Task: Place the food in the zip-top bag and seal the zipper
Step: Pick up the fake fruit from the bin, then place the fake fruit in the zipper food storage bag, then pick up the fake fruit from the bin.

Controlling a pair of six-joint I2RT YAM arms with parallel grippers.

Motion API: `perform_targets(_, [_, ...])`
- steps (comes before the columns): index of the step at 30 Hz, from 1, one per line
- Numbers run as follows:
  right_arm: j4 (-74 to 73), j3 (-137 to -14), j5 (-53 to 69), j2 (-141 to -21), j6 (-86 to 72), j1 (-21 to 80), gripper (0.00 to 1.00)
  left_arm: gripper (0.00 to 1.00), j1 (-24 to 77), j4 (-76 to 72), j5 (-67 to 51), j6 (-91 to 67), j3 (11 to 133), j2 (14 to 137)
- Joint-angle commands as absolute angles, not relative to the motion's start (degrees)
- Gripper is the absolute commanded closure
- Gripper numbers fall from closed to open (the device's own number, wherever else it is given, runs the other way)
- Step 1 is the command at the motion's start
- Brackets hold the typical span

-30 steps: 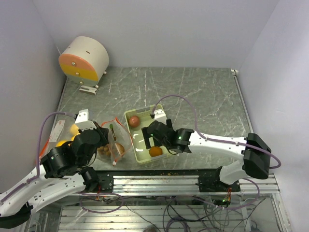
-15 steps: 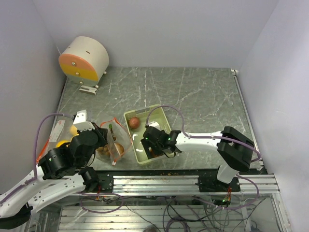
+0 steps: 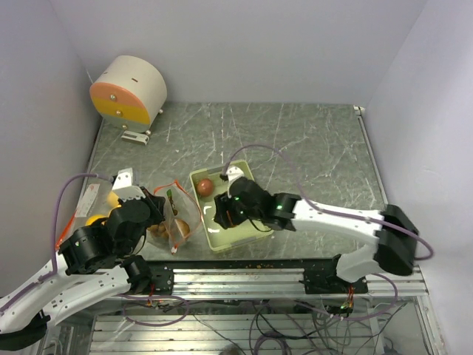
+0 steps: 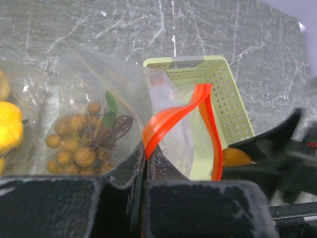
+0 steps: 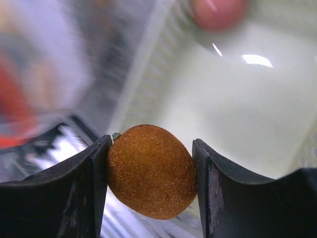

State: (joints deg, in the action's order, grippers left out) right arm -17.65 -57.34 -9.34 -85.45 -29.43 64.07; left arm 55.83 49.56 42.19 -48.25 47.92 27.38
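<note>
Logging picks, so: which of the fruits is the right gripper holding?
The orange round fruit, clamped in the right gripper. The reddish apple lies loose in the tray, and the yellow fruit sits to the left of the bag.

The clear plastic zip-top bag (image 4: 99, 79), orange-red zipper unsealed, lies beside the pale green tray (image 4: 225, 84). Inside: a bunch of small brown berries (image 4: 77, 146); further left, outside this bag, a yellow round fruit (image 4: 10, 126). A reddish apple (image 3: 205, 186) sits in the tray's far corner. An orange round fruit (image 5: 151, 171) is clamped in the right gripper (image 5: 151, 148).
</note>
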Motion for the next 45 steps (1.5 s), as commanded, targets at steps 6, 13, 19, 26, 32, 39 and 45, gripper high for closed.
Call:
perform_targets(6, [10.4, -57.9, 16.0, -71.7, -20.1, 68.0, 0.63, 0.93, 55.8, 49.8, 42.1, -48.8, 47.5, 26.6])
perform_targets(13, [17.7, -63.0, 14.5, -83.2, -21.0, 68.4, 0.61, 0.93, 55.8, 48.6, 41.3, -48.5, 47.7, 27.1])
perform_targets(19, [18.6, -66.0, -0.8, -91.0, -19.9, 68.3, 0.42, 0.93, 55.8, 48.9, 40.6, -48.4, 49.1, 28.1])
perform_targets(26, [19.2, -62.7, -3.1, -85.7, -18.8, 68.3, 0.0, 0.93, 55.9, 49.0, 40.7, -48.4, 48.9, 27.9])
perform_targets(32, [16.1, -57.7, -14.1, -76.5, -18.6, 68.0, 0.0, 0.93, 55.8, 48.3, 41.0, -48.3, 48.2, 28.3])
perform_targets(39, [0.4, -60.6, -16.4, -82.9, -30.6, 55.7, 0.01, 0.93, 55.9, 50.3, 41.3, -48.6, 49.9, 27.8])
perform_targets(45, [-0.7, -64.9, -14.2, -93.5, -30.9, 54.0, 0.07, 0.93, 55.9, 52.7, 42.7, -49.0, 51.0, 26.7])
